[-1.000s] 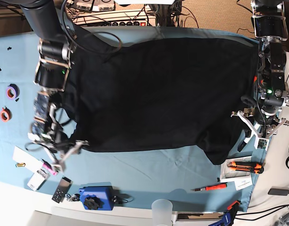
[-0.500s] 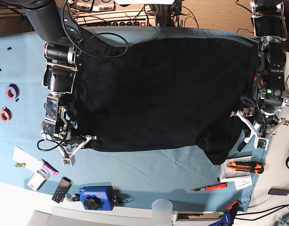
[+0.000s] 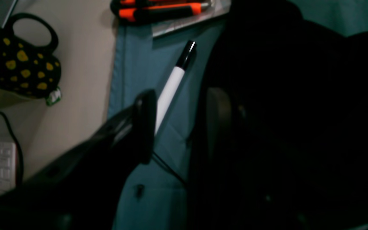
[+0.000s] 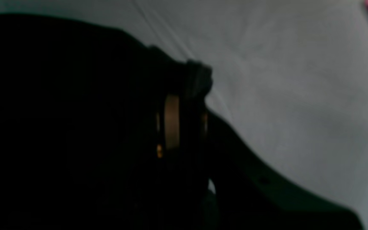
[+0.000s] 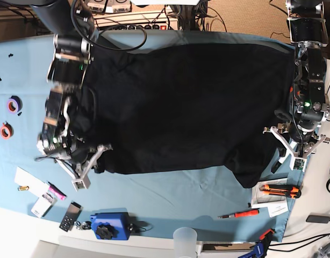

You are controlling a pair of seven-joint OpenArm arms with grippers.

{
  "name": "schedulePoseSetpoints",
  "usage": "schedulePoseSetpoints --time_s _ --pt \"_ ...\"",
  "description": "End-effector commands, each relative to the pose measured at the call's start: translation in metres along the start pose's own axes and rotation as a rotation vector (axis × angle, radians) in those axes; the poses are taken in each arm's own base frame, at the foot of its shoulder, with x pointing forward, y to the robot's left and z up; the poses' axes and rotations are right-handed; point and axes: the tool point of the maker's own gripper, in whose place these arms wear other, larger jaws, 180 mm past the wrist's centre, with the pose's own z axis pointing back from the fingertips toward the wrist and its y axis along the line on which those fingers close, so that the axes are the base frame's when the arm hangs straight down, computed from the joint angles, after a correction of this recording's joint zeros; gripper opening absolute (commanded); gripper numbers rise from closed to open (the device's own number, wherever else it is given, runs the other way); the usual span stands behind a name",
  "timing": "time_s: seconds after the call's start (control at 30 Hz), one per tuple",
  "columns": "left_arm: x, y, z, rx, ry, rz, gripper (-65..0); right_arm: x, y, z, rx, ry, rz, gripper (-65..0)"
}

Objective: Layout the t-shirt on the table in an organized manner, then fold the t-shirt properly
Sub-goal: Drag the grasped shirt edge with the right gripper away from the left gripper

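The black t-shirt [image 5: 192, 107] lies spread over the teal table [image 5: 170, 199], with no print showing. My right gripper [image 5: 87, 164] is at the shirt's lower left corner. In the dark right wrist view it [image 4: 187, 95] looks closed on a bunch of black fabric [image 4: 59, 111]. My left gripper [image 5: 294, 145] is at the shirt's right edge. In the left wrist view it [image 3: 182, 124] is open, with bare teal cloth in the gap and one finger against the shirt [image 3: 299, 111].
A white marker [image 3: 171, 86] lies by the left gripper. An orange utility knife [image 5: 280, 189] and an orange screwdriver [image 5: 240, 214] lie at the front right. A blue tool [image 5: 108, 226], a clear cup [image 5: 185, 239], a pink pen [image 5: 56, 191] and tape rolls [image 5: 13, 105] lie front and left.
My right arm swung right over the shirt's left edge, then drew back a little; the shirt's lower left corner shifted with it. The left arm has not moved.
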Motion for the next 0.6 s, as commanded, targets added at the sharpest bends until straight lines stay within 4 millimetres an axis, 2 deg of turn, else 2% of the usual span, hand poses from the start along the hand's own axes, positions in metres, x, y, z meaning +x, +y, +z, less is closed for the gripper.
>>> schedulePoseSetpoints --time_s 0.0,0.13,0.23,0.33,0.43,0.57 --pt "0.019 0.009 0.003 0.022 -0.060 -0.010 -38.5 0.013 -0.004 0.012 -0.024 -0.053 0.021 -65.0" --pt "0.019 0.009 0.003 0.023 -0.059 -0.010 -38.5 -0.001 0.009 0.043 -0.063 -0.078 0.089 -65.0" --pt "0.019 0.009 0.003 0.022 -0.059 -0.010 -38.5 -0.022 0.026 0.062 -0.043 -0.059 0.135 -65.0" --pt "0.018 0.009 0.003 0.024 -0.057 -0.011 -38.5 -0.062 0.043 0.069 0.032 0.031 0.152 -65.0" --pt "0.016 0.013 0.003 0.045 -0.043 -0.029 -38.5 -0.104 0.045 0.073 0.049 0.128 0.163 -65.0" --pt "0.002 0.016 0.003 0.060 0.036 -0.037 -38.6 -0.135 0.041 0.080 0.049 0.209 0.184 -65.0"
